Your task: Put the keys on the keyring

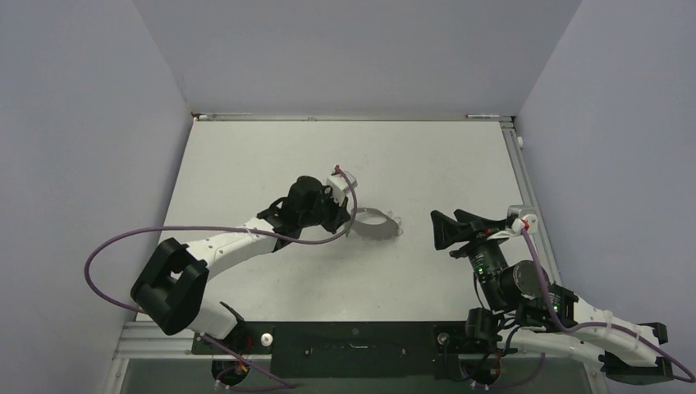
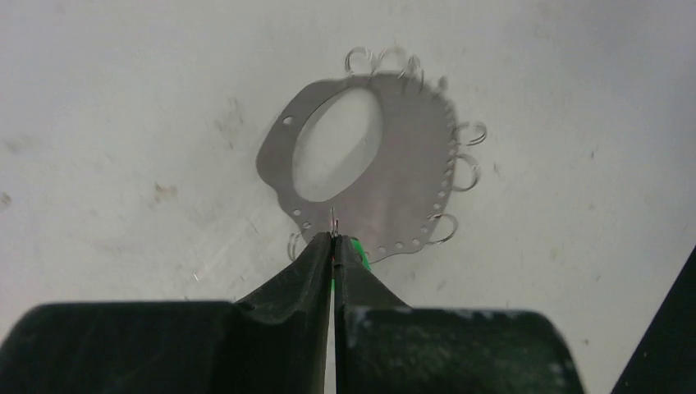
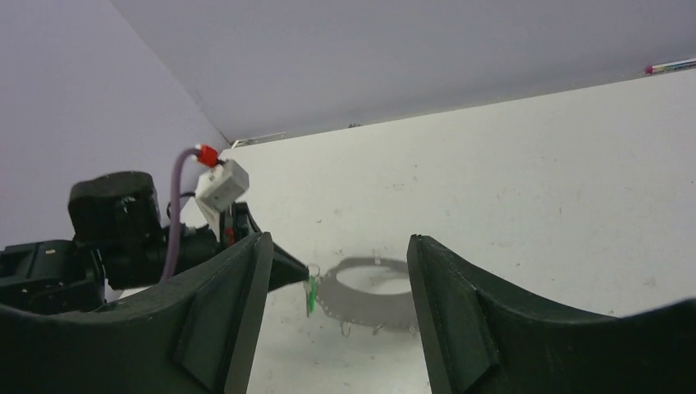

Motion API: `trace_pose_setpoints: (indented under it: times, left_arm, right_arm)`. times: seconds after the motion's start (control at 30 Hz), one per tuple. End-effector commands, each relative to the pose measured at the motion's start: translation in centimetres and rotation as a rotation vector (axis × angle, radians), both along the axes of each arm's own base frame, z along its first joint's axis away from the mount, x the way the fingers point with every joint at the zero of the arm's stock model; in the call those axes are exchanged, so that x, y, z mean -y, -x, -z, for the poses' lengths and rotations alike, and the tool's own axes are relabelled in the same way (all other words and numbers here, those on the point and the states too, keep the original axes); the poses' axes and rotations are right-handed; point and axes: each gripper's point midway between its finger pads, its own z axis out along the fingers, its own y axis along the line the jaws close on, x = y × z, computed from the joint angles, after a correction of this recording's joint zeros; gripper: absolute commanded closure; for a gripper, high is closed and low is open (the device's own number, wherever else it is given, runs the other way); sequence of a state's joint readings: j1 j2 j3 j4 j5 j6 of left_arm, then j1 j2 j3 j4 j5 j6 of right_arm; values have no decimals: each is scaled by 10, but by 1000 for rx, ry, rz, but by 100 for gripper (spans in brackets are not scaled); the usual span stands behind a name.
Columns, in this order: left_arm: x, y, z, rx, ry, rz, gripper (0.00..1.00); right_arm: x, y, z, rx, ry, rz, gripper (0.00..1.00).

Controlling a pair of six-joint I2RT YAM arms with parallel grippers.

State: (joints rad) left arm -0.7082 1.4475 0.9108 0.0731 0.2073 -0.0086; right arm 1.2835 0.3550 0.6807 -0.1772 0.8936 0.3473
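Note:
My left gripper [image 2: 334, 238] is shut on the small wire loop at the head of the green key [image 3: 311, 294]. The key hangs down beside the gripper's tips, and a sliver of green [image 2: 359, 249] shows beside the right fingertip. The grey keyring [image 2: 410, 164] sits right at those tips, its rim edged with tiny wire loops. In the right wrist view the keyring [image 3: 369, 295] looks tilted, with loops dangling under it. I cannot tell whether the key is joined to the ring. My right gripper [image 1: 439, 230] stands open to the right of the keyring [image 1: 377, 223], with nothing between its fingers [image 3: 238, 304].
The white table [image 1: 271, 156] is scuffed and walled by grey panels. A pen-like object [image 1: 484, 116] lies along the back edge at the right. The left arm's purple cable [image 1: 246, 232] loops over the table's left side.

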Motion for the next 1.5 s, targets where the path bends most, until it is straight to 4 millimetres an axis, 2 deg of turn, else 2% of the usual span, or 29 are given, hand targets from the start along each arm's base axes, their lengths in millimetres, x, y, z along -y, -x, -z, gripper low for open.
trace_pose_setpoints:
  times: [0.0, 0.13, 0.2, 0.3, 0.37, 0.4, 0.43, 0.53, 0.63, 0.73, 0.87, 0.97, 1.1, 1.3, 1.47]
  left_arm:
    - [-5, 13, 16, -131, 149, -33, 100]
    - [-23, 18, 25, -153, 122, -98, 99]
    - [-27, 20, 28, -163, 107, -114, 87]
    - [-37, 23, 31, -184, 72, -150, 53]
    - [-49, 18, 28, -175, 31, -212, 31]
    - [-61, 20, 31, -190, -20, -257, 16]
    - [-70, 17, 25, -176, -46, -303, 2]
    - [-100, 8, -4, -112, -85, -466, 4]
    - [-124, 11, -37, -109, -43, -624, 4]
    - [-139, 25, -69, -116, -20, -675, 4]
    - [-161, 51, -100, -93, 2, -677, 4]
    - [-182, 65, -113, -13, 12, -680, 4]
    - [-206, 74, -115, 109, 51, -708, 4]
    - [-214, 80, -118, 179, 105, -709, 4]
    - [-215, 78, -111, 175, 76, -716, 4]
  right_arm:
    - [-3, -1, -5, -9, -2, 5, 38]
    - [-11, -4, -5, -9, 11, 4, 37]
    - [-14, -5, -5, -10, 20, 4, 36]
    - [-17, -6, -6, -17, 39, 9, 33]
    - [-16, -7, -6, -27, 49, 21, 26]
    - [-16, -8, -6, -34, 51, 31, 24]
    - [-15, -8, -6, -38, 52, 38, 22]
    - [-11, -12, -4, -53, 44, 86, 21]
    - [-5, -15, -1, -69, 22, 149, 21]
    - [-7, -17, 0, -72, 23, 161, 21]
    - [-15, -16, -4, -69, 31, 127, 19]
    - [-17, -16, 0, -68, 38, 116, 18]
    - [-18, -18, 6, -68, 45, 125, 17]
    - [-24, -18, 7, -73, 48, 113, 17]
    - [-23, -17, 10, -77, 51, 107, 16]
